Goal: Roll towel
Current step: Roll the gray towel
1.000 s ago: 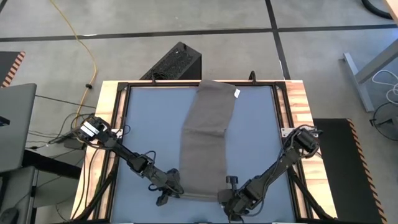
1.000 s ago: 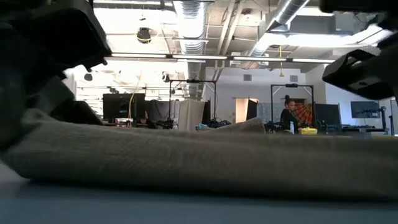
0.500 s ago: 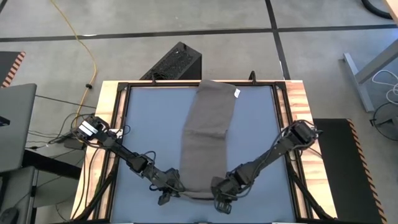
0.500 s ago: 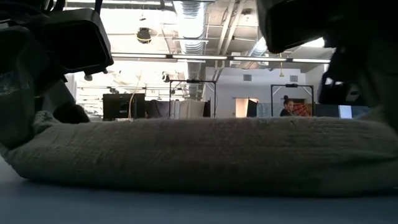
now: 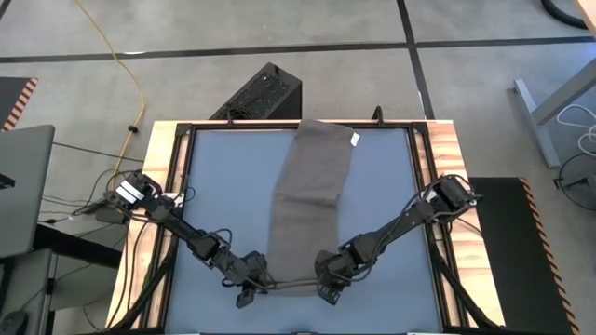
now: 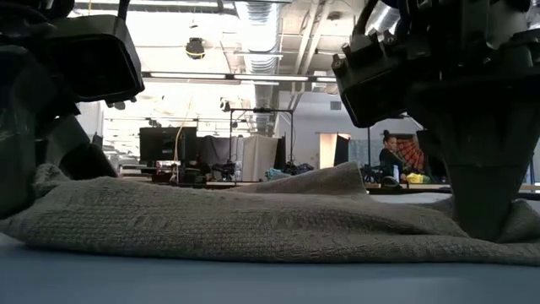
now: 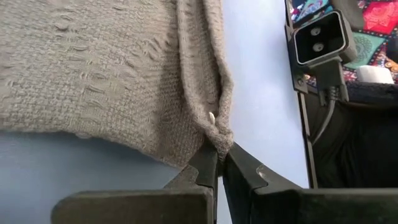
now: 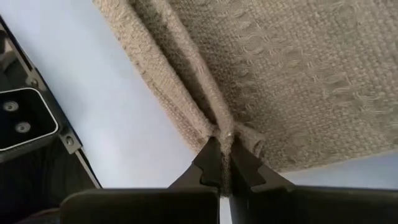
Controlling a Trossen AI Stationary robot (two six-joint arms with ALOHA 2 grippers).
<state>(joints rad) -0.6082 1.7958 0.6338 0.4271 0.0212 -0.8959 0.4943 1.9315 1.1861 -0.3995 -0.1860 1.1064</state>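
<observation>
- At the near edge of the table (image 5: 200,186), left of centre: the left claw (image 5: 253,289) sits low on the surface, its fingers (image 7: 208,167) pinched together on the near left corner of the towel (image 5: 307,200). The left wrist view shows the folded hem bunched between the two tips.
- Along the middle of the table: the towel lies as a long taupe strip from the far edge to the near edge, a little right of centre at the far end and bending slightly toward the left as it comes nearer. Its small white tag (image 5: 355,140) sits at the far right corner of the strip, close to the table's far edge.
- Low view: the near end of the cloth is lifted into a shallow hump, flat on the blue surface below.
- At the near edge, right of centre: the right claw (image 5: 326,289) is down at the towel's near right corner, its tips closed on the doubled hem, as the right wrist view shows.
- Both claws grip opposite ends of the same near edge.
</observation>
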